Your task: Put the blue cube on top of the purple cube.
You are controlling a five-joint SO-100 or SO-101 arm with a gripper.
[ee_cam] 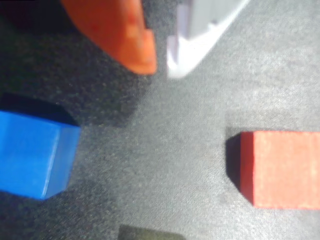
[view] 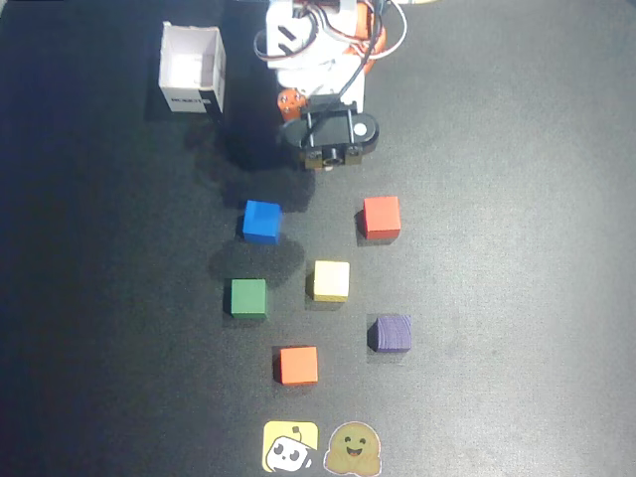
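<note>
Looking down, we see the bright matte blue cube far left of the dull purple cube; our gripper hangs nearly closed, empty.

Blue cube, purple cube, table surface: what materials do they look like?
Blue cube: likely painted wood or foam, matte, crisp edges, no glare. Purple cube: same kind by shape and size, dull finish; too small to be sure. Table surface: dark, finely grained mat, possibly felt or rubber; its speckled texture shows in the wrist view.
</note>
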